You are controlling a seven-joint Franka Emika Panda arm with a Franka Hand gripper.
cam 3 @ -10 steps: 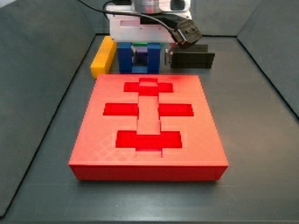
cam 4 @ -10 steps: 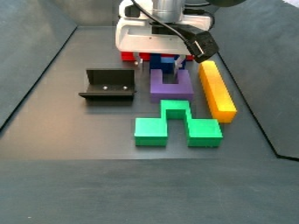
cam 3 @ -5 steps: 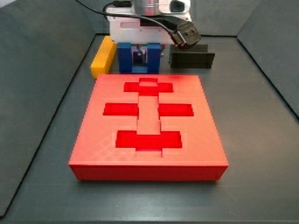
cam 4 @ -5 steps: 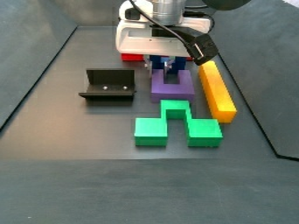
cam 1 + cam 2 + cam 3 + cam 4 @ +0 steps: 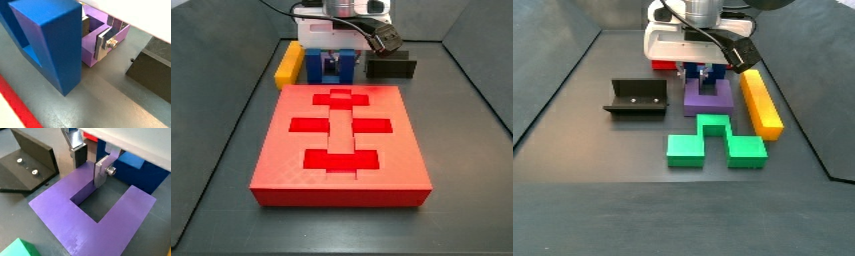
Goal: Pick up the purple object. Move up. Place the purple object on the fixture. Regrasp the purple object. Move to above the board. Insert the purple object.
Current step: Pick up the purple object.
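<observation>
So the purple object (image 5: 710, 96) is lying flat on the dark floor, between the fixture (image 5: 635, 97) and the yellow bar (image 5: 760, 102), with the green block (image 5: 714, 141) just in front of it and the blue block (image 5: 45, 40) right behind it. The gripper (image 5: 90, 165) is down low over its far end, and in a wrist view the silver fingers (image 5: 102, 170) straddle one prong, one plate outside and one dipping into the U's slot. I'd call it closed on that prong. Handling-wise, it looks like a rigid matte printed block, probably light and not fragile, and the matte faces should give the pads decent friction. Grabbing one prong across its width seems the sensible hold, since the flat parallel walls suit those plates. My only worry is that an off-centre grip could let it swing or tilt when lifted. The board (image 5: 341, 140) sits well apart, only partly visible in the wrist views.
</observation>
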